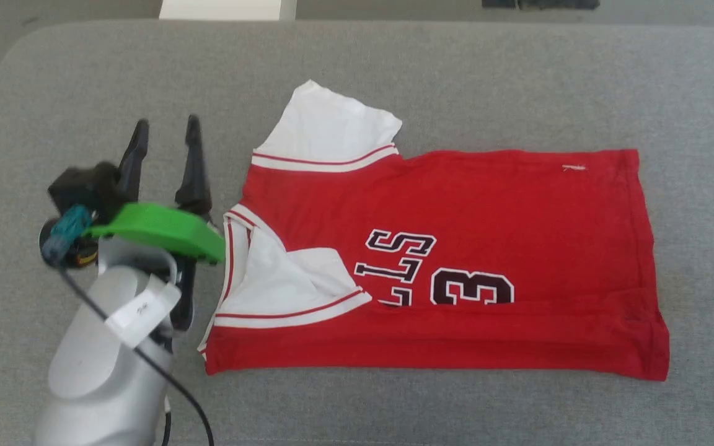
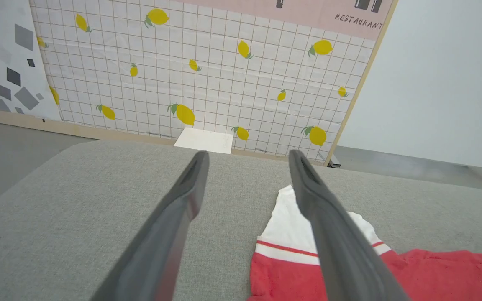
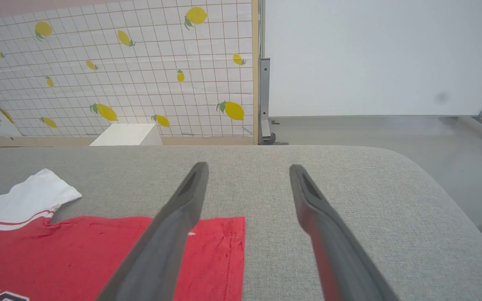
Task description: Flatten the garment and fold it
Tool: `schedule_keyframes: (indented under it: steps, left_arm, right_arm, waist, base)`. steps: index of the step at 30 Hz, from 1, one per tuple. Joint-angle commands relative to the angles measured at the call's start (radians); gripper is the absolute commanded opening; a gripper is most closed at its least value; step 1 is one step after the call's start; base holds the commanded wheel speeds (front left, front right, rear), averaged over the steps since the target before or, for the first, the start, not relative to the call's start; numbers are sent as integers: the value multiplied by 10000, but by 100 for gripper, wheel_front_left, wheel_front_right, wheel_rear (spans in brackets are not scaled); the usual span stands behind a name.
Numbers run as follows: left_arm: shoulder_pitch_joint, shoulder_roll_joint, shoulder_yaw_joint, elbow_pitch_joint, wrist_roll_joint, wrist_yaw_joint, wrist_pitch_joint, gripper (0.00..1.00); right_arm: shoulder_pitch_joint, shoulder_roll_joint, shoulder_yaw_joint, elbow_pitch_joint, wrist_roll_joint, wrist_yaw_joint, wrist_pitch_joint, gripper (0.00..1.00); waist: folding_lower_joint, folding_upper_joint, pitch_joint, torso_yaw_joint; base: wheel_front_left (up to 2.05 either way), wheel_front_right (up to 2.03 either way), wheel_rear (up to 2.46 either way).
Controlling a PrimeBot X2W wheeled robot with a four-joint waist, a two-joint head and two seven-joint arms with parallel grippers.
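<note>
left gripper point(image 1: 167, 122): jaws wide apart, empty, just beside collar end of red jersey point(image 1: 518, 235) | jersey: flat on grey counter point(image 1: 456, 74), one white sleeve point(image 1: 282, 272) folded onto chest | right gripper point(image 3: 248, 166): jaws apart, empty, beside jersey's hem end

1 garment point(image 1: 487, 217), 2 pincers (left pincer point(image 1: 167, 122), right pincer point(image 3: 247, 167)), 1 cushion point(image 1: 394, 62), 1 wht box point(image 1: 227, 9).

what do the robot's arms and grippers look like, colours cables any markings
Each gripper has two long, dark, tapering fingers: the left gripper and the right gripper. The left forearm is smooth silver-grey, with a bright green cover at the wrist, a teal plug, a thin black cable and a white band bearing small writing too blurred to read.
</note>
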Motion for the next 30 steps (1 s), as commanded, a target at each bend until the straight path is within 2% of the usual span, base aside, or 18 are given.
schedule_keyframes:
  steps: [1,5,6,12,14,15,17,21,24,30]
  left_arm:
    - [-472,-52,-102,155,120,-104,59,100]
    - [-1672,-142,-403,769,267,-321,443,100]
    - [-2883,-234,-652,1482,349,-503,1049,100]
    - [-5491,-453,-1043,3208,464,-692,2717,100]
    - [-6255,-537,-1218,3902,466,-720,3652,100]
    - [-6955,-686,-1221,4516,298,-682,4573,100]
    - [-7542,-789,-1338,5108,230,-601,5671,100]
    - [-8325,-876,-1717,6008,330,-357,7679,100]
    - [-8631,-818,-2038,6451,535,-173,8792,100]
    - [-8599,-806,-2359,6844,615,63,10154,100]
  right_arm:
    - [-225,-75,28,0,55,-13,-85,100]
    - [-525,-191,62,-17,123,-13,-91,100]
    - [-778,-283,148,-76,173,-13,-59,100]
    - [-1275,-307,591,-182,272,-13,-10,100]
    - [-1409,-292,770,-201,325,-13,11,100]
    - [-1554,-284,903,-250,377,-13,-23,100]
    - [-1649,-282,970,-300,421,-13,-63,100]
    - [-1736,-259,980,-370,507,-13,-121,100]
    - [-1731,-232,934,-390,557,-13,-218,100]
    - [-1671,-245,810,-369,589,-13,-330,100]
  waist:
    - [0,0,528,89]
    - [0,0,1032,109]
    - [0,0,1426,87]
    - [0,0,2164,-236]
    - [0,0,2390,-409]
    - [0,0,2651,-592]
    - [0,0,2892,-751]
    - [0,0,3308,-1016]
    - [0,0,3553,-1159]
    - [0,0,3856,-1227]
  base:
    - [0,0,0]
    - [0,0,0]
    - [0,0,0]
    - [0,0,0]
    - [0,0,0]
    - [0,0,0]
    - [0,0,0]
    - [0,0,0]
    - [0,0,0]
    - [0,0,0]
